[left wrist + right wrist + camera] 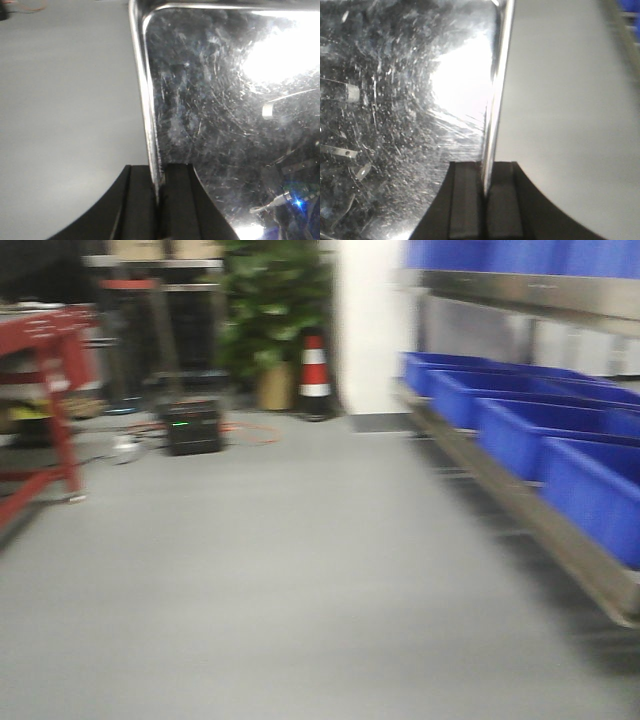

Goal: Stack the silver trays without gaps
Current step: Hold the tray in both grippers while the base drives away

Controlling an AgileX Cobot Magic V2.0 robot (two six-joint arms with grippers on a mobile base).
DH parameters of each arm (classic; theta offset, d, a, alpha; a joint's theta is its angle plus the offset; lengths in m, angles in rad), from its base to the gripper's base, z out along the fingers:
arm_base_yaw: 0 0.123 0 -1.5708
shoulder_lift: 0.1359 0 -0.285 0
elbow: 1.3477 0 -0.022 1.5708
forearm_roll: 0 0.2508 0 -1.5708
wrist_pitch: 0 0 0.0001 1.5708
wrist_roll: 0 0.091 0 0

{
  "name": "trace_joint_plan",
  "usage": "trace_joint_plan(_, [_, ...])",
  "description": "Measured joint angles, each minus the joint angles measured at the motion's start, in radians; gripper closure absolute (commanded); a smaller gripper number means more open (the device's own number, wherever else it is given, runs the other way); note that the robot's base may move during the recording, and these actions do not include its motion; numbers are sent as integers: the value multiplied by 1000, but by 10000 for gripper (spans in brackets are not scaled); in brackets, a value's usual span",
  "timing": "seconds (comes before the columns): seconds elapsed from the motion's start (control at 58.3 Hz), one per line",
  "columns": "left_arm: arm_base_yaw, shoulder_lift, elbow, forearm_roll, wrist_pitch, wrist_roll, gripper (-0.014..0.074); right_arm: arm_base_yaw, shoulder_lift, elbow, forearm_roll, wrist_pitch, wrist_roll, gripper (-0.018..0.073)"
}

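Left wrist-mounted view gives you the left gripper pinched onto the thin rim of a silver tray. Its two black fingers sit one outside the tray's edge and one inside, and only the thickness of the rim separates them. The tray's scratched bottom, with a hard glare on it, spreads inward from that edge. Grey floor shows on the outer side of the tray.

Right wrist-mounted view shows you much the same in mirror. The right gripper is clamped on a tray rim, one finger either side of it and almost touching. The shiny pan lies to the inner side and bare floor to the outer. You cannot tell for certain that both grippers hold one and the same tray.

Exterior front-facing view is smeared with blur. You can make out blue bins on a steel rack, a traffic cone, a potted plant and a red frame. You cannot tell where any of these stand in relation to the tray.
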Motion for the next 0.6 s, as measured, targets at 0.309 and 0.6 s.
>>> trace_joint_plan(0.309, [0, -5, 0, 4, 4, 0, 614, 0, 0, 0, 2, -2, 0, 639])
trace_joint_plan(0.6, [0, -7, 0, 4, 4, 0, 614, 2, 0, 0, 3, -2, 0, 639])
